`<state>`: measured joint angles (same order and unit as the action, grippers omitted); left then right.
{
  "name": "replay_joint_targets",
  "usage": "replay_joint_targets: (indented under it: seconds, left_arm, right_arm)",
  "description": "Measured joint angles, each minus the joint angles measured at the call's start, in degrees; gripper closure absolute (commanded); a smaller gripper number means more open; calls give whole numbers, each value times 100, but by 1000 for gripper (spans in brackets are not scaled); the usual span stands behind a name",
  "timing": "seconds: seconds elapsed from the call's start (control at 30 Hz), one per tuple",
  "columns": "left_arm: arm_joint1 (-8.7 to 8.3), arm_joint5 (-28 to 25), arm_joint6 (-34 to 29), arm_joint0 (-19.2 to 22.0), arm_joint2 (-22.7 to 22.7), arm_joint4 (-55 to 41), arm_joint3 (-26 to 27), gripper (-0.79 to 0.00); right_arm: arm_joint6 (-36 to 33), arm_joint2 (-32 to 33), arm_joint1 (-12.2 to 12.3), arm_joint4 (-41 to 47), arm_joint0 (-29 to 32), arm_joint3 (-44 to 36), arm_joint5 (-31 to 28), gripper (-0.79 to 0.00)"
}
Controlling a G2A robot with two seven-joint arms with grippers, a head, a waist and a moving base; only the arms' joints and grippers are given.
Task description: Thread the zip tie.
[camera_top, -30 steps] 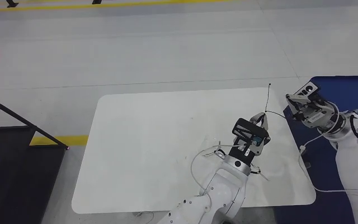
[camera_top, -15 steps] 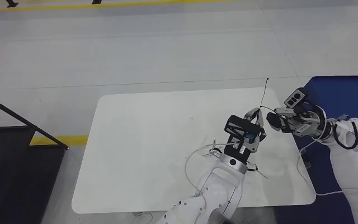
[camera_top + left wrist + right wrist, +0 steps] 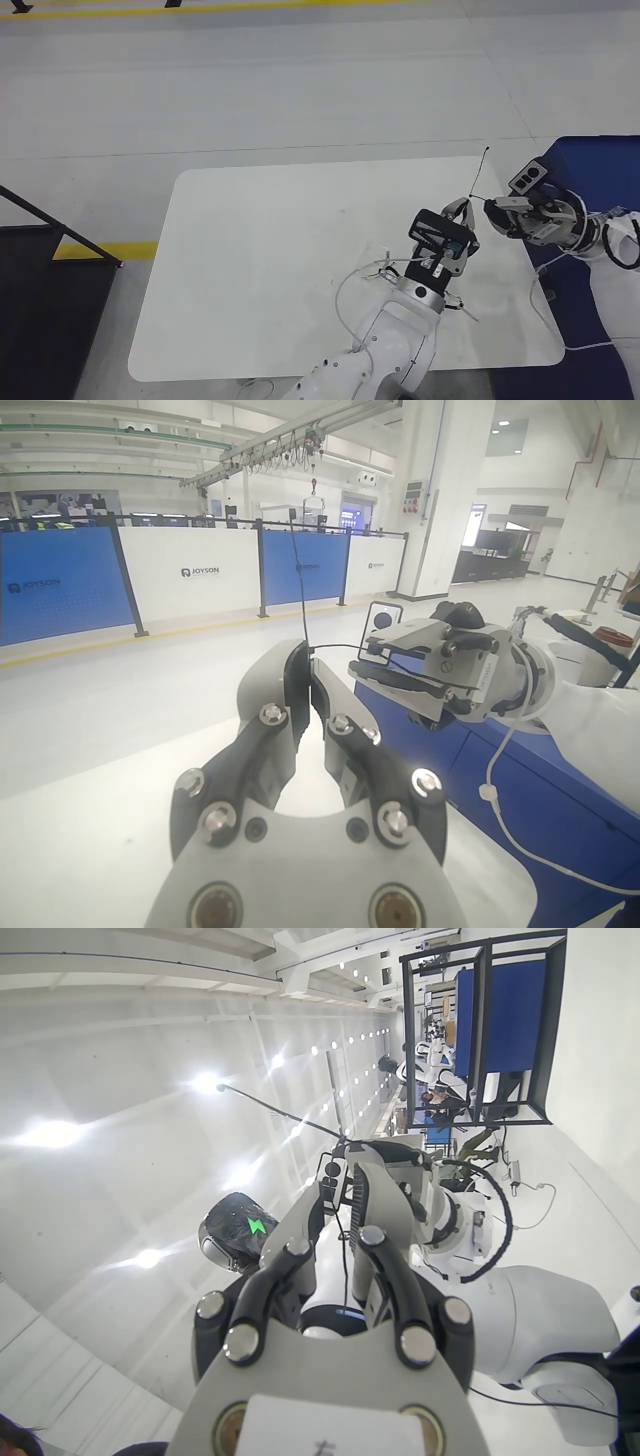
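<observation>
White table (image 3: pixel 250 280) carried nothing loose on its left and middle; the work was held in the air above its right end. Left gripper (image 3: pixel 310 660): jaws pressed together, pinching the black zip tie (image 3: pixel 301 572) at a bend partway along its length. From that pinch the longer run stood up and away from the table, slightly bowed, and ended in the small square head (image 3: pixel 291 513). The thinner tail (image 3: pixel 340 646) turned off sideways toward the right gripper (image 3: pixel 374 656). Right gripper sat just beside the left one, near the table's right edge, with the blue cabinet (image 3: pixel 600 160) under its arm. Its jaws were spread by a narrow gap, and the tail ran lengthwise between them with no pinch visible in either wrist view. Judged step: securing the tail, threading itself not yet started, since head and tail tip were well apart. To do it well, the right jaws should probably close on the tail close to its free tip, leaving only a short stub to aim with. The head rode on a long unsupported stem and would likely sway, so the approach should be slow. The tail should be lined up square to the head's slot before pushing. Risk: a pull along the tail could drag the tie through the left pinch.
</observation>
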<state>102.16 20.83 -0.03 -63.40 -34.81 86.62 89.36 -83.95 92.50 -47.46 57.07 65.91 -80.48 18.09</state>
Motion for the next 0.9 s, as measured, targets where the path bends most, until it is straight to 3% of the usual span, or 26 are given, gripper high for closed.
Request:
replay_joint_targets:
  seconds: [0.33, 0.4, 0.43, 0.9]
  left_arm:
    - [-9, -31, 7, 6, 63, -29, -17, 0]
    - [-12, -60, 21, 5, 74, -37, -8, 0]
    - [-14, -76, 27, 3, 79, -39, -5, 0]
    - [-20, -110, 36, 0, 96, 106, -63, 0]
  right_arm:
    - [64, -22, 2, 33, 39, -41, -18, -92]
    - [74, -25, 3, 42, 39, -37, -23, -68]
    - [77, -26, 3, 45, 39, -37, -25, 0]
    - [93, 51, 13, 250, 70, -74, 50, 0]
